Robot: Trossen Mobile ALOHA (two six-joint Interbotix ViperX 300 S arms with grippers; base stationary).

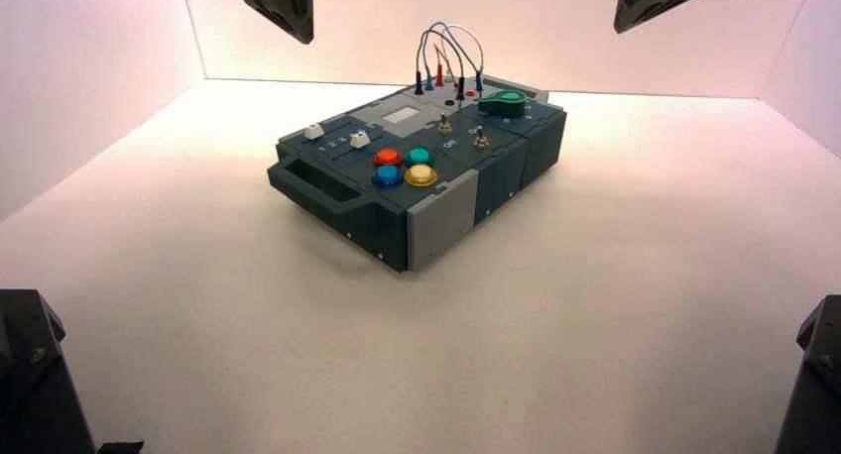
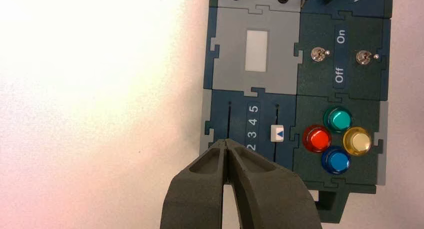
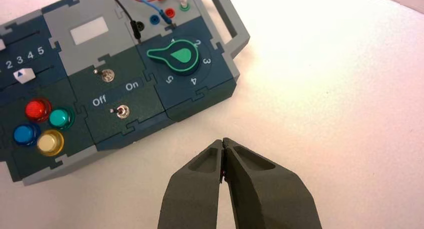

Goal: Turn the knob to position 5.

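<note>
Both claws, left (image 2: 225,141) and right (image 3: 223,141), hang pinched together above the surface (image 1: 417,375). Nobody's touching the green knob (image 3: 177,57) on the box (image 1: 417,157).

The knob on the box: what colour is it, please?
Green, with a brighter green teardrop centre; clearest in the right wrist view.

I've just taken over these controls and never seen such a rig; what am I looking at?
Two robot arms, seen in three pictures: one from above and behind, two from the wrists. The left gripper and right gripper hang in the air, closed, holding nothing. On the pale surface sits a dark box with coloured push buttons, white sliders, metal switches and plugged wires. The glossy green teardrop-shaped knob is the one to turn; its tip points between 5 and 1.
</note>
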